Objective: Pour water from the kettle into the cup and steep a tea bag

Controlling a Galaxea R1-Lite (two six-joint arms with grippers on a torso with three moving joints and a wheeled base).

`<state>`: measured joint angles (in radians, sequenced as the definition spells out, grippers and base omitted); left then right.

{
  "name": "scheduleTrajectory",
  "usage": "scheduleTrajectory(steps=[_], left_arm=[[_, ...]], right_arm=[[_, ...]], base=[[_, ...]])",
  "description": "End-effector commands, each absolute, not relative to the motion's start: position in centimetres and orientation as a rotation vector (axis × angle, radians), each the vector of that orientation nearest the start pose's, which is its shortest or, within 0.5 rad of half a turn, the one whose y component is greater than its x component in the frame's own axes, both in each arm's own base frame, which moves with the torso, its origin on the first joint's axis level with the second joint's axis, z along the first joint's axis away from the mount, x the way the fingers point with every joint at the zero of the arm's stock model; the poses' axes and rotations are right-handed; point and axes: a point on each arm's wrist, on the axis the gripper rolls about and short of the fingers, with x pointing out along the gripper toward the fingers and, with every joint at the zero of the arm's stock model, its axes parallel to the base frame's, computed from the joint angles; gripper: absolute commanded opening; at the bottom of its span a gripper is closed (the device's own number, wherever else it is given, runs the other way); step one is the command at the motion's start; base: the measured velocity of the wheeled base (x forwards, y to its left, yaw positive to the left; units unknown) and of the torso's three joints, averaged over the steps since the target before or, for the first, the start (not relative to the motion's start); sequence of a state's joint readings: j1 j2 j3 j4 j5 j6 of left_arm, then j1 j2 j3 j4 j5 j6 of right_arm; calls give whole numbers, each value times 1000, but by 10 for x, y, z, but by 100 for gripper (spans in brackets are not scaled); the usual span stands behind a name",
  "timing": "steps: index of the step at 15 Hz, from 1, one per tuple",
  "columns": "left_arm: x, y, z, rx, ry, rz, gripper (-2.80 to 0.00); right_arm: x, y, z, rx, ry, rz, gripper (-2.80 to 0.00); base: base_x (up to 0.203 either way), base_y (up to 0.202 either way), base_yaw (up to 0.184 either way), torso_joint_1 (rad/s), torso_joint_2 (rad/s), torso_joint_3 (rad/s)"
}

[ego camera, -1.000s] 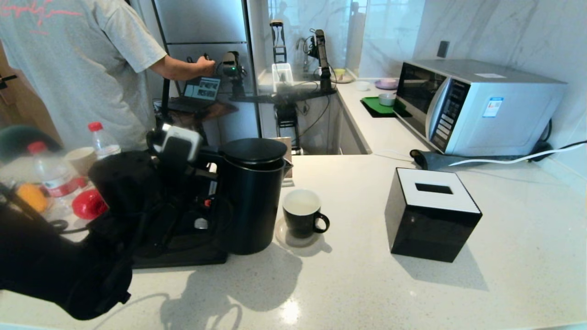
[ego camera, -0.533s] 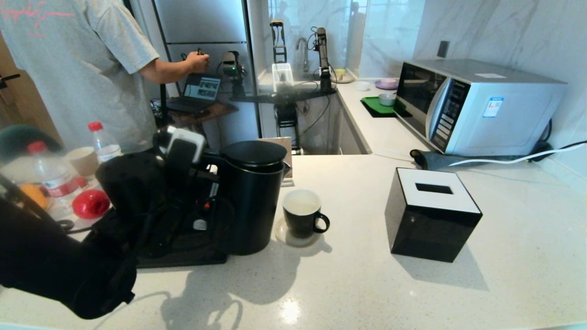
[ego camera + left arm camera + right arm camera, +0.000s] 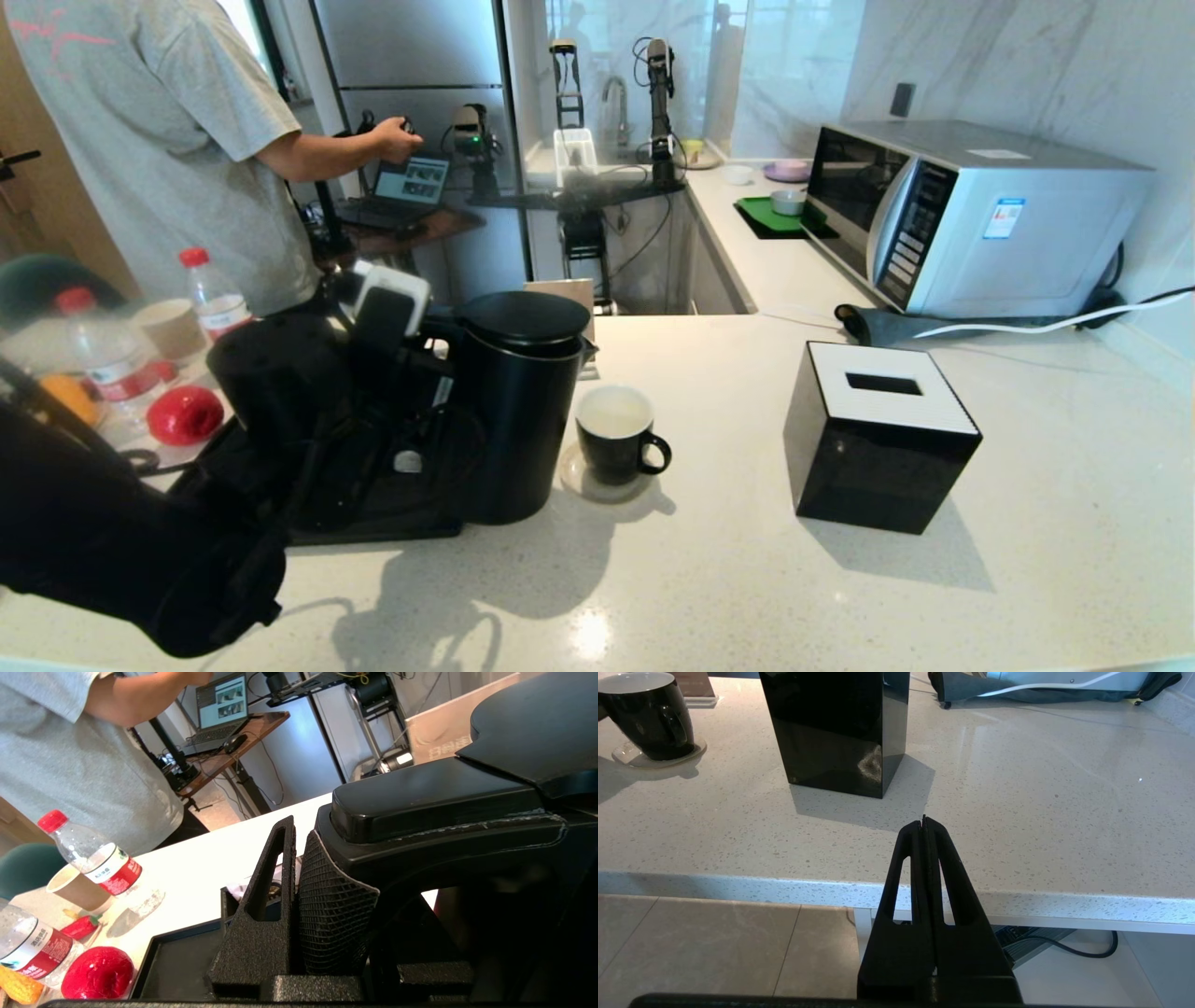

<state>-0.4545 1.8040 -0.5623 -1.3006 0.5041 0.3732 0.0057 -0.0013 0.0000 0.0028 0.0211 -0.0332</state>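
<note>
The tall matte-black kettle (image 3: 518,411) stands at the right end of a black tray (image 3: 373,527), left of centre on the counter. My left gripper (image 3: 425,373) is at its loop handle (image 3: 434,798). The jaws are shut on the handle's upright part, one finger (image 3: 261,905) outside against a mesh grip, the other inside the loop. Just right of the kettle the small black cup (image 3: 616,434) with white inside sits on a round coaster. No tea bag shows. My right gripper (image 3: 924,821) is shut and empty, low before the counter's front edge, outside the head view.
A black tissue box (image 3: 878,439) with a white top stands right of the cup (image 3: 644,714). A microwave (image 3: 971,215) is at the back right. Water bottles (image 3: 112,364), a tan paper cup (image 3: 168,327) and a red object (image 3: 182,415) crowd the far left. A person (image 3: 159,140) stands behind.
My left arm and the kettle's top have shifted slightly right and toward me. The person behind has drawn their arm back to the left. The cup and tissue box have not moved.
</note>
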Motion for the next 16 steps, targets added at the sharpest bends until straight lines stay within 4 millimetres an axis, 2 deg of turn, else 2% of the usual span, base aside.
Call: scheduleTrajectory(steps=[1,16], left_arm=[[269,-123,159,345,-51,72,-280],[269,-124,152,415,6,103,-280]], right_arm=[[-23,0,75,-34,3,28,-280],[-23,0,75,-34,3,28,-280]], base=[[0,0,0,0,0,0],[0,0,0,0,0,0]])
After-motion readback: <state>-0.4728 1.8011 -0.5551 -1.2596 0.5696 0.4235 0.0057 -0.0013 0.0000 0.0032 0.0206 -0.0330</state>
